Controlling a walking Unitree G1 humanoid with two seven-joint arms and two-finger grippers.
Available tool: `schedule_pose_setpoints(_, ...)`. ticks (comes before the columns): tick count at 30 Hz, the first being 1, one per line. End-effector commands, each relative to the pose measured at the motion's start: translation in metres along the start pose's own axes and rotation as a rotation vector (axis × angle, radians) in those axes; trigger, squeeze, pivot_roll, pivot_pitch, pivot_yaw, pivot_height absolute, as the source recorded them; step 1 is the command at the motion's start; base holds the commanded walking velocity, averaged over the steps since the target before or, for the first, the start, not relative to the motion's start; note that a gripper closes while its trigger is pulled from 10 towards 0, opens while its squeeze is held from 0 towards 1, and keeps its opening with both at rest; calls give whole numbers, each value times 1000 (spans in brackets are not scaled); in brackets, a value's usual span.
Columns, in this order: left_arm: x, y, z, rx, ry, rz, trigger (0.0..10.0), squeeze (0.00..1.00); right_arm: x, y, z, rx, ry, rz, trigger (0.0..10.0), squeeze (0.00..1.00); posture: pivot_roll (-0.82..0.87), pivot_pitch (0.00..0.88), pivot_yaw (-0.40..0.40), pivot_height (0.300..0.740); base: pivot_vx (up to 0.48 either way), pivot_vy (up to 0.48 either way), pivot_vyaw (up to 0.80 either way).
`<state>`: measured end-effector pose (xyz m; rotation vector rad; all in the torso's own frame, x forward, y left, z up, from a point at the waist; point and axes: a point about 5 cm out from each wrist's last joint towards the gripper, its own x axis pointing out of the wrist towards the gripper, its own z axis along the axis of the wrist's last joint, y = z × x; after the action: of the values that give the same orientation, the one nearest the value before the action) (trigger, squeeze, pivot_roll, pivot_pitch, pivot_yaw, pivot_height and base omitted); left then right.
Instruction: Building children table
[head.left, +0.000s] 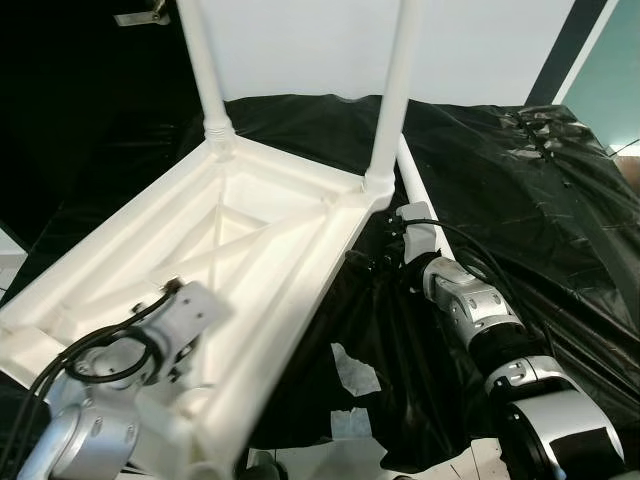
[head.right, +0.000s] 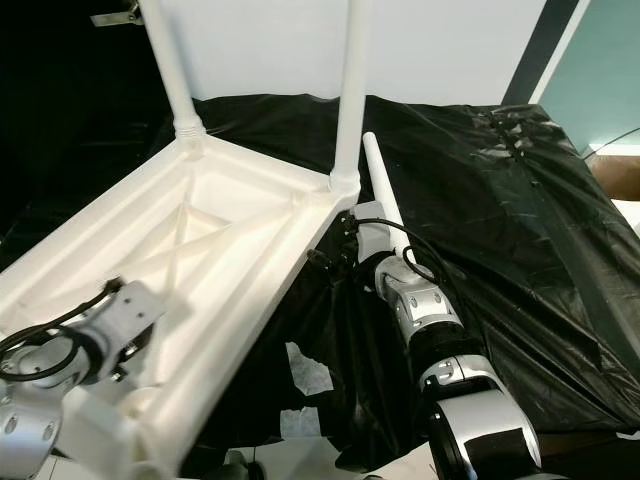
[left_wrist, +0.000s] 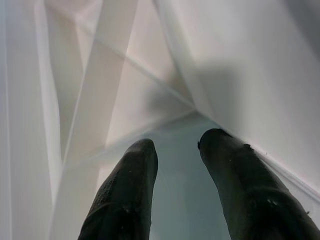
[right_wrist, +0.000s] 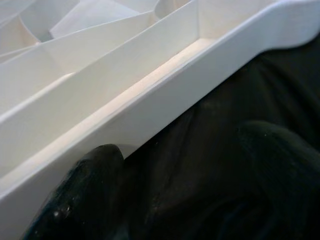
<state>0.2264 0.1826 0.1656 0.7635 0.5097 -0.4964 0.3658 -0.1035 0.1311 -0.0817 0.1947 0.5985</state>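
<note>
Head views: white moulded plastic children's tabletop (head.left: 250, 250), upside down with ribbed underside up, lies tilted on black plastic sheeting (head.left: 500, 170). Two white tubular legs (head.left: 205, 70) stand in the far corners; a third loose white leg (head.right: 385, 205) lies on the sheeting just beside the tabletop's right edge. Left tool (left_wrist: 175, 155) reaches into the near underside; right tool (right_wrist: 165, 170) sits at the right rim.

Left wrist view: tool fingers (left_wrist: 125, 190) spread, empty, in a ribbed pocket, near a wall.

Right wrist view: one finger (right_wrist: 80, 185) against the outer side of the rim; spread, nothing pinched.

Judgement: looks light, stiff, smooth and slippery; best taken by rim or ribs, legs by the shaft.
</note>
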Motion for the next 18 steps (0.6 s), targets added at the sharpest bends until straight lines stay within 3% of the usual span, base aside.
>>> schedule_pose_setpoints(1,0,-9,17,28,-74,-101,10000,0,9,12,4,-3,-21,61,10000,0,187,56,-1,740,0,0,0)
schedule_pose_setpoints(5,10,0,22,5,-51,7,10000,0,13,8,9,6,-50,34,10000,0,189,40,4,740,0,0,0)
schedule_pose_setpoints(10,13,3,27,-20,-63,37,10000,0,15,6,11,5,-64,26,10000,0,189,35,6,740,0,0,0)
schedule_pose_setpoints(12,18,-13,43,-66,-124,-42,10000,0,20,8,17,13,-80,20,10000,0,190,32,5,740,0,0,0)
schedule_pose_setpoints(18,30,-32,58,-81,-161,-111,10000,0,25,13,23,13,-93,31,10000,0,189,25,6,740,0,0,0)
